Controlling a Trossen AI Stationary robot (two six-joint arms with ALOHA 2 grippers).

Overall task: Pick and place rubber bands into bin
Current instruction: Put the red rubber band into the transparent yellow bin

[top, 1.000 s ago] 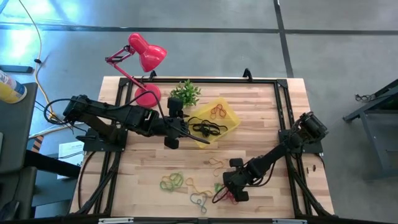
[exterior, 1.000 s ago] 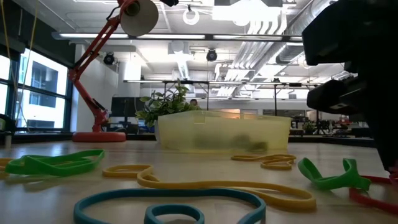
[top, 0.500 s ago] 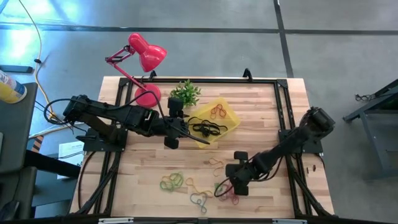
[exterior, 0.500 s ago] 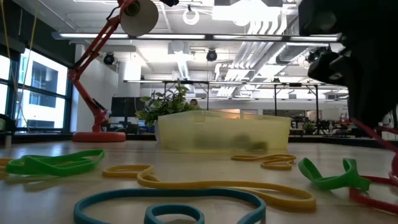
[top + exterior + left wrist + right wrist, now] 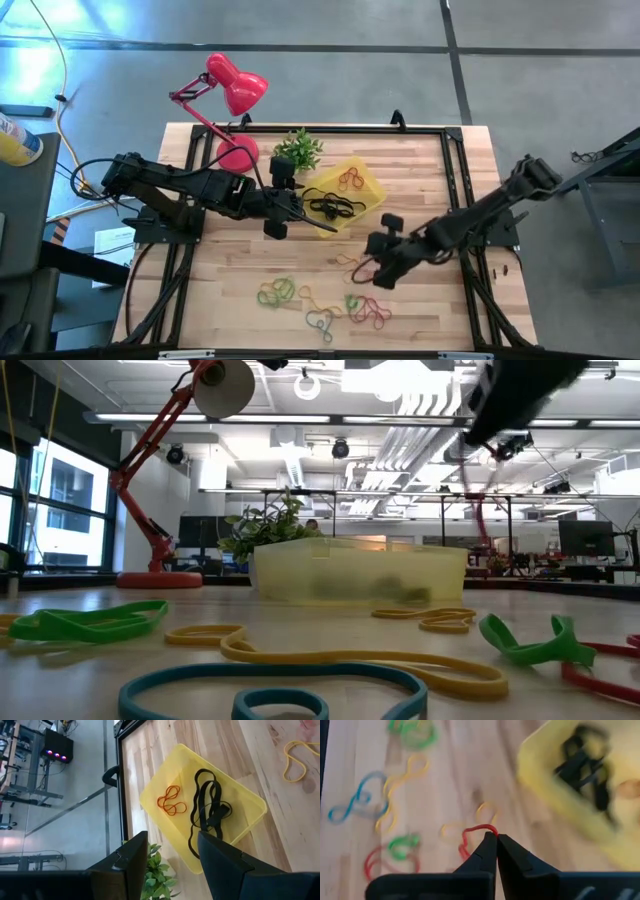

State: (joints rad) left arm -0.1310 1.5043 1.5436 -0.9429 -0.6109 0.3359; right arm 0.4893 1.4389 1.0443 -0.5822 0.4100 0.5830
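Note:
The bin [image 5: 362, 178] is a translucent yellow tray near the table's middle, also in the low view [image 5: 360, 572] and the left wrist view [image 5: 200, 810]. Black rubber bands [image 5: 210, 812] and an orange one [image 5: 170, 805] lie in it. Loose bands lie near the table's near edge: green [image 5: 275, 292], yellow [image 5: 305, 297], blue [image 5: 320, 322], red with green [image 5: 368, 312]. My left gripper [image 5: 172, 865] hovers open beside the bin's left corner [image 5: 285, 205]. My right gripper [image 5: 372, 268] is between the bin and the loose bands, shut on a red band [image 5: 470, 837]. My right gripper pinches the red band by the top of its loop [image 5: 479, 827], one strand between the two fingertips [image 5: 489, 845]. The fingers slant down from the table's right side. The band hangs slack below the fingertips, lifted off the table.
A red desk lamp [image 5: 232, 95] and a small green plant [image 5: 298, 150] stand at the far left of the table. A black frame [image 5: 455, 160] runs around the table edge. A yellow band [image 5: 348, 262] lies under the right gripper. Bare wood lies on the table's left half.
My right gripper has risen from the loose bands at the near edge and moved toward the far edge and the bin, carrying the red band up off the table. A second red band and a green one stay where they were. The left arm has kept still.

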